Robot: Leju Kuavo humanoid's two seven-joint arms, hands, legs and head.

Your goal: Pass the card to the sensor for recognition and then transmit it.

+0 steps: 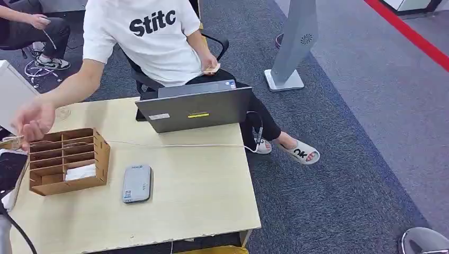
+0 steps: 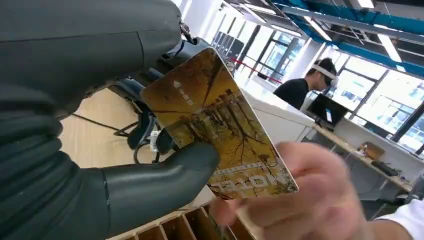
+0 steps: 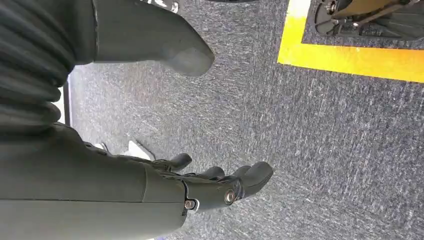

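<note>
The left hand (image 2: 100, 150) grasps the card (image 2: 220, 125), thumb pressed on its printed face; the card shows a golden-brown picture of bare trees with pale lettering too blurred to read. In the head view the card (image 1: 11, 142) sits at the picture's left edge, just beside the wooden organizer (image 1: 69, 159). A person's hand (image 2: 305, 200), blurred, reaches up to the card's lower edge; in the head view the same hand (image 1: 33, 119) hovers just beyond the organizer. The sensor (image 1: 137, 183), a flat grey device bearing a small blue label, lies on the table (image 1: 201, 196) just beside the organizer. An open laptop (image 1: 193, 108) with a yellow sticker stands behind the organizer. The person's (image 1: 143, 37) white shirt reads "Stitc"; a sandal (image 1: 302, 152) reads "ok". The right hand (image 3: 215, 182) hangs released over grey carpet (image 3: 325, 150), fingers apart and holding nothing.
</note>
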